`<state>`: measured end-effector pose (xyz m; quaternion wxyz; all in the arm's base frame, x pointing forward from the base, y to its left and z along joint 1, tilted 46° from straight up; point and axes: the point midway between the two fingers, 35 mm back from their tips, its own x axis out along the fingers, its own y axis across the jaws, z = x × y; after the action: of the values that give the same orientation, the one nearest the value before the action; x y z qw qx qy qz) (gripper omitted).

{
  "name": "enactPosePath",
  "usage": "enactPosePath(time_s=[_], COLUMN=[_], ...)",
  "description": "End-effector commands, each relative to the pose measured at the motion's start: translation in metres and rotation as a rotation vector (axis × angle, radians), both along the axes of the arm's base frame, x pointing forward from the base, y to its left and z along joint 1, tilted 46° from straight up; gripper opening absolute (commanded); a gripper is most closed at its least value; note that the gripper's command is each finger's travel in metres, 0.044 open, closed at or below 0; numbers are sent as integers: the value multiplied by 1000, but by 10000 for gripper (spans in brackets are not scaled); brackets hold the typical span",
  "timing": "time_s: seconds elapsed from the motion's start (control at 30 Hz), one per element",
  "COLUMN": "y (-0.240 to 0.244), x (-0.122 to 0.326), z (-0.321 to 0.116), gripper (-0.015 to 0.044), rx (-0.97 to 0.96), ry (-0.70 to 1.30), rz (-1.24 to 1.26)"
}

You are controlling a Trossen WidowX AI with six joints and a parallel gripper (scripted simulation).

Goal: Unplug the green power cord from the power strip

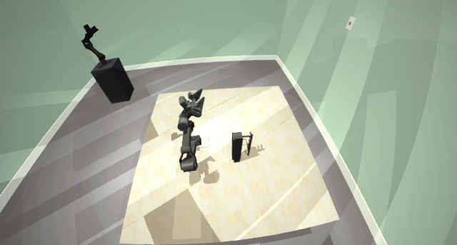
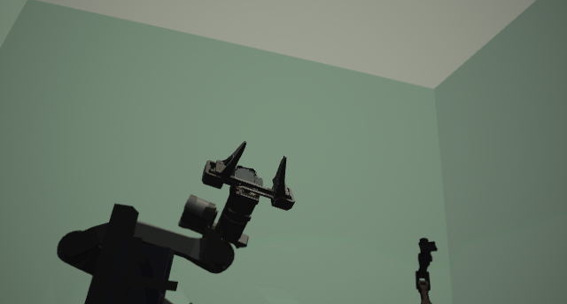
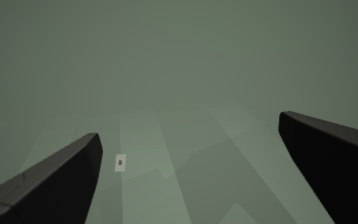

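Note:
My gripper (image 1: 203, 93) (image 2: 265, 149) (image 3: 190, 131) is open and empty, with its two dark fingers wide apart. It is raised and points up toward the green wall. No green cord, plug or power strip can be made out in any view. A dark upright block (image 1: 236, 147) with a thin frame-like part at its side stands on the pale table top in the top view, to the right of the arm and well apart from the gripper; I cannot tell what it is. The wrist view shows only wall between and beyond the fingers.
The pale table top (image 1: 271, 191) bears the arm and the dark block. A second dark arm (image 1: 94, 50) (image 2: 423, 268) stands on a black pedestal (image 1: 112, 82) at the back left in the top view. A small white wall plate (image 1: 350, 23) (image 3: 120, 163) is on the green wall.

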<state>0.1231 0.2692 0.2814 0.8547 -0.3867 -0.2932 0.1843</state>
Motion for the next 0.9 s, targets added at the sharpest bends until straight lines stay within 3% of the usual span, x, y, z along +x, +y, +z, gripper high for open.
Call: enactPosePath(time_s=[0.0,0.27,0.57,0.87], y=[2,35,8,-52], x=[2,89,154,192], z=[-1,-74,-140,-193], gripper=[374,164,160,160], rx=[-11,-493,-826,-1101], ry=[1,153,391,705], rz=[-4,-199,-349,-490])
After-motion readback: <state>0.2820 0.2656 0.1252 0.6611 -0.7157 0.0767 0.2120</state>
